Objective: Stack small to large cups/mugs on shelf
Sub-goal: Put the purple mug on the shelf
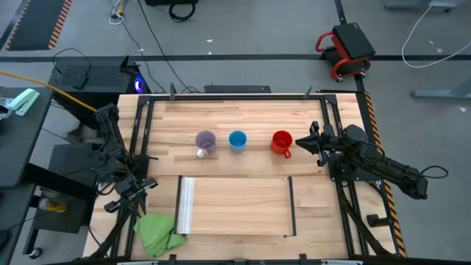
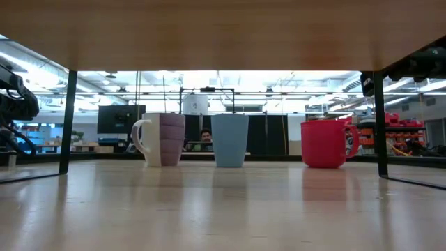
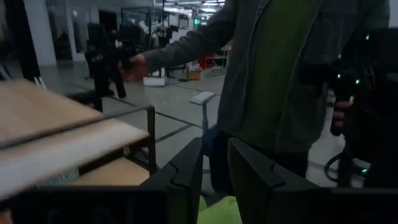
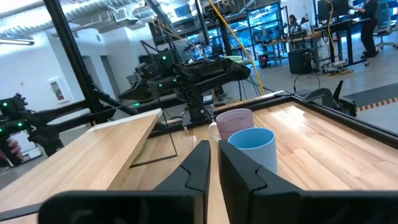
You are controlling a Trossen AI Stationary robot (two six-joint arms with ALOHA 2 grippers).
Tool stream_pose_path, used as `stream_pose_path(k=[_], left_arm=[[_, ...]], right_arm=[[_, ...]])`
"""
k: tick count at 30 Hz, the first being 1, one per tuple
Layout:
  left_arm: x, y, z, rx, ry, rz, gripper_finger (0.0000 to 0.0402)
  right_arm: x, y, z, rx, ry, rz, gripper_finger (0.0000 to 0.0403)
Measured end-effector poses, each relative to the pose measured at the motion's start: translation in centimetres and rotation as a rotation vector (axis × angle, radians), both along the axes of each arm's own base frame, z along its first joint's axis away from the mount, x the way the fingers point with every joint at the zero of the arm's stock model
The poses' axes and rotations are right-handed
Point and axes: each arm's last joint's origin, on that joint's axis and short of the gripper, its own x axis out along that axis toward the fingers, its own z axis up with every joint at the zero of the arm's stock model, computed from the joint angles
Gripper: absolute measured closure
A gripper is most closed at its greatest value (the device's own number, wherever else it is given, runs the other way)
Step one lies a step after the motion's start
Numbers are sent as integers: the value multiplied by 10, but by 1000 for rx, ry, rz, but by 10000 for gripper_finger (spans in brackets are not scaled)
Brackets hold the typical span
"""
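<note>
Three mugs stand upright in a row on the tabletop: pale purple [image 1: 205, 141], bright blue [image 1: 237, 140] and red [image 1: 281, 141], each resting on its base. The low view shows the same row: purple [image 2: 164, 139], blue [image 2: 229, 139], red [image 2: 324, 143]. The light-wood shelf [image 1: 235, 206] sits nearer, raised on thin dark legs. My right gripper [image 1: 310, 140] hovers just right of the red mug and above mug height, shut, touching nothing. Its wrist view shows the blue mug [image 4: 252, 149] and the purple mug [image 4: 233, 121]; the red one is out of that view. My left gripper [image 1: 138, 190] is moving at the table's left edge, slightly open.
A green cloth [image 1: 158, 232] lies crumpled at the table's near left corner, beside the shelf's silvery strip [image 1: 186, 206]. A black frame rail [image 1: 324, 132] runs along the table's sides. A person in a grey sleeve [image 3: 261, 68] stands close beside the left arm.
</note>
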Motion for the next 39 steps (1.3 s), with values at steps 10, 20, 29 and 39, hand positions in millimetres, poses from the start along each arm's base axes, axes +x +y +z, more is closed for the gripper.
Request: stream_pose_path(k=[10, 20, 29, 39], left_arm=[[-4, 8, 33, -159, -370, 80, 313], [4, 21, 37, -236, -227, 536, 323], [7, 36, 31, -521, 119, 1011, 315], [7, 37, 31, -773, 231, 975, 323]], right_arm=[[0, 0, 0, 0, 0, -1, 364], [0, 0, 0, 0, 0, -1, 364], [0, 0, 0, 48, -4, 4, 364], [-3, 1, 17, 199, -175, 11, 364]])
